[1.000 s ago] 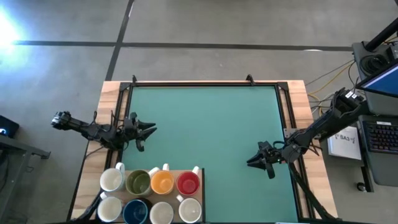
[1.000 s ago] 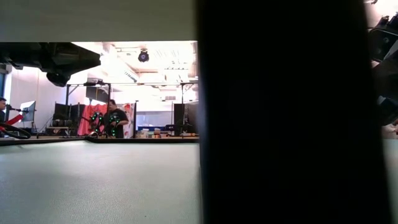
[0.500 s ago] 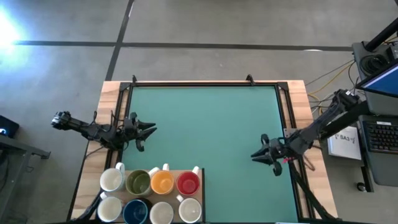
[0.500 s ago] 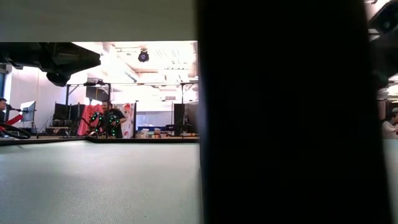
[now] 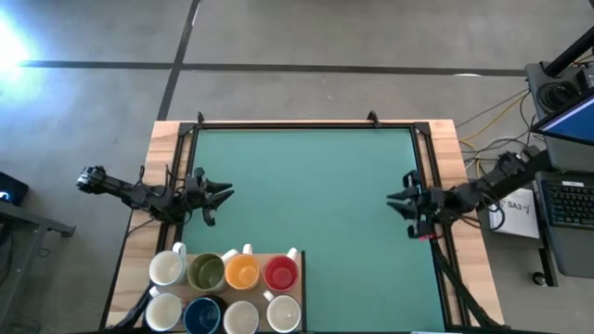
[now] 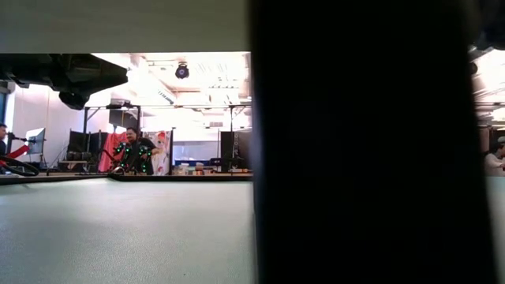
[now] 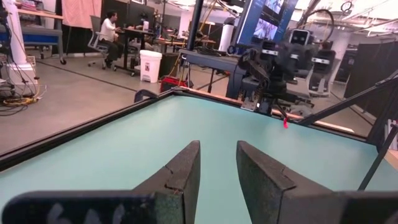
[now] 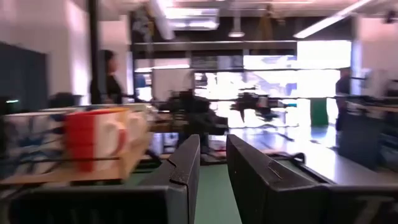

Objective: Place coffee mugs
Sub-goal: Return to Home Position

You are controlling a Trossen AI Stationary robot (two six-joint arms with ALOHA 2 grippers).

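Note:
Eight coffee mugs stand in two rows on a wooden board (image 5: 306,278) at the table's near left. The far row is white (image 5: 167,268), olive-green (image 5: 206,271), orange (image 5: 242,272) and red (image 5: 280,274). The near row is white (image 5: 163,311), dark blue (image 5: 201,315), white (image 5: 241,317) and white (image 5: 284,314). My left gripper (image 5: 221,197) (image 7: 217,171) hovers open at the left edge, just beyond the mugs. My right gripper (image 5: 405,210) (image 8: 213,163) is open near the right edge, facing the red mug (image 8: 84,142) across the mat.
The green mat (image 5: 306,186) lies inside a black frame with wooden side strips (image 5: 445,148). A broad dark shape (image 6: 355,142) blocks the middle of the low view. Desks, monitors and people show in the room behind the table.
My right gripper has drawn back from the near right part of the mat toward the table's right and far edges, rising out of the low view's corner. Its arm has folded back over the right edge. The left arm and the mugs have stayed still.

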